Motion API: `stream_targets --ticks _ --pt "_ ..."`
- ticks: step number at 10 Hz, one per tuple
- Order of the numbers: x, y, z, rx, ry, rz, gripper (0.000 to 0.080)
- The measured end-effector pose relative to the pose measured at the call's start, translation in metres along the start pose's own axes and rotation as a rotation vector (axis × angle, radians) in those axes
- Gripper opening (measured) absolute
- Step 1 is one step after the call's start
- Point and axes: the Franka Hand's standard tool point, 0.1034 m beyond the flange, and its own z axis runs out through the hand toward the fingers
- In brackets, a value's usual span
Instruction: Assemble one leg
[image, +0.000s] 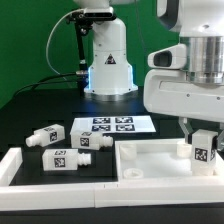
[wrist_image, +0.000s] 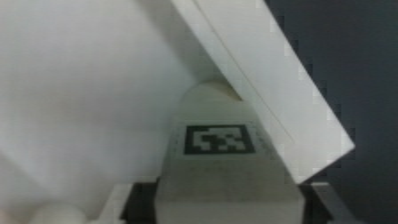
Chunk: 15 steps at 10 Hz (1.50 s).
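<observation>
My gripper (image: 202, 134) is shut on a leg (image: 203, 153), a small white block with a black-and-white tag. It holds the leg upright at the right end of the large white panel (image: 150, 160), by the raised rim. In the wrist view the leg (wrist_image: 217, 140) sits between my dark fingers (wrist_image: 150, 200), its far end against the panel's corner, where the rim (wrist_image: 267, 80) meets the flat face (wrist_image: 80, 90). The leg's peg is hidden. Three more legs lie on the table at the exterior view's left: one (image: 45, 137), another (image: 58, 158) and a third (image: 85, 143).
The marker board (image: 113, 125) lies flat behind the panel. The arm's white base (image: 108, 60) stands at the back. A white wall (image: 12, 165) runs along the table's front and left edge.
</observation>
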Motion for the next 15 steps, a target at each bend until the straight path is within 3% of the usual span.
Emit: stream_targets --ticks 3,5,8,9,10,11,12,13,15 --pt "-0.002 0.0 0.001 0.041 -0.047 0.577 0.0285" --pt "-0.002 -0.002 0.0 0.036 -0.058 0.802 0.0285" --pt "-0.001 -0.001 0.001 0.027 -0.069 0.939 0.0286" --pt "-0.001 -0.001 0.001 0.028 -0.067 0.935 0.0286" --pt "-0.001 -0.001 0.001 0.028 -0.067 0.909 0.034" --pt "-0.001 -0.001 0.0 0.029 -0.065 0.79 0.0475" --pt "-0.003 -0.002 -0.003 0.029 -0.067 0.64 0.0475" --pt "-0.005 -0.005 -0.008 0.042 -0.067 0.484 0.0613" --pt "-0.01 -0.005 -0.033 0.072 -0.073 0.384 0.0638"
